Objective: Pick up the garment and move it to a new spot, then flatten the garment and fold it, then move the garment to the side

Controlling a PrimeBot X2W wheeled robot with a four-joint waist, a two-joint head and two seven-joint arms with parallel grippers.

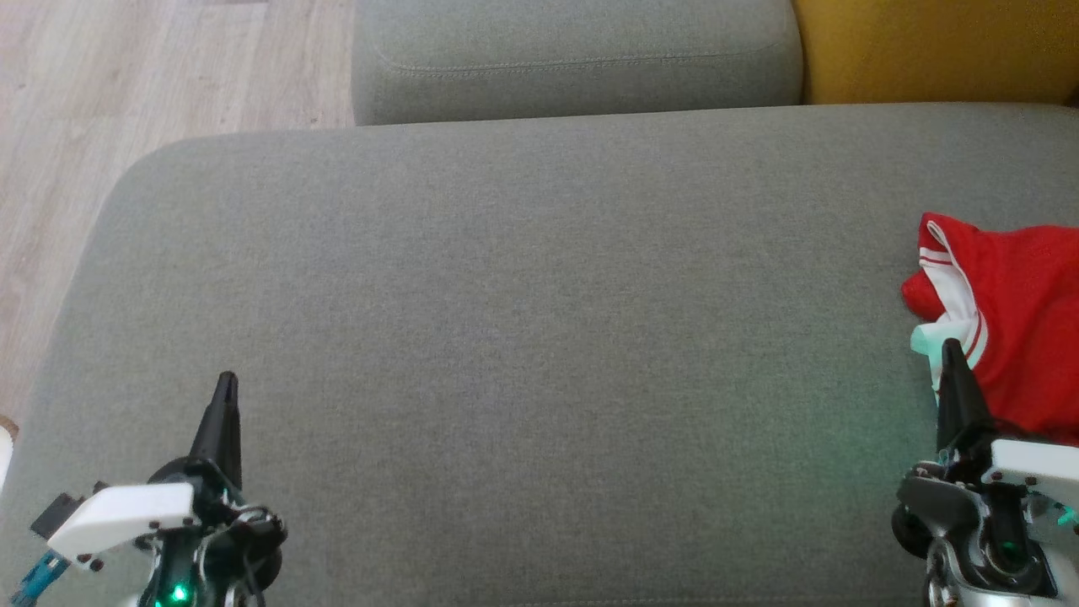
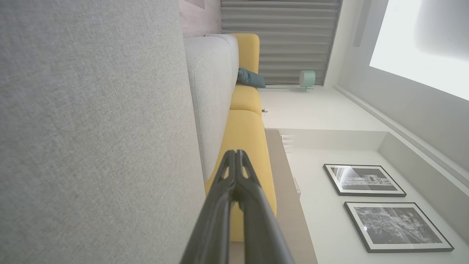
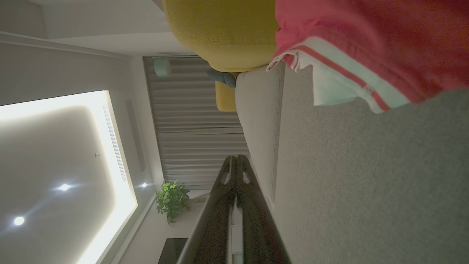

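A red garment [image 1: 1024, 320] with white stripes lies crumpled at the right edge of the grey sofa seat [image 1: 523, 337]. In the right wrist view the garment [image 3: 370, 47] fills the upper right. My right gripper [image 1: 952, 347] hovers at the lower right, its tip right beside the garment's white trim; its fingers are pressed together with nothing between them [image 3: 236, 159]. My left gripper [image 1: 226, 381] sits at the lower left over bare seat, far from the garment, also shut and empty [image 2: 234, 153].
A grey back cushion [image 1: 573, 59] and a yellow cushion [image 1: 936, 46] stand behind the seat. Wooden floor [image 1: 93, 126] lies off the seat's left edge. The seat's broad middle is bare fabric.
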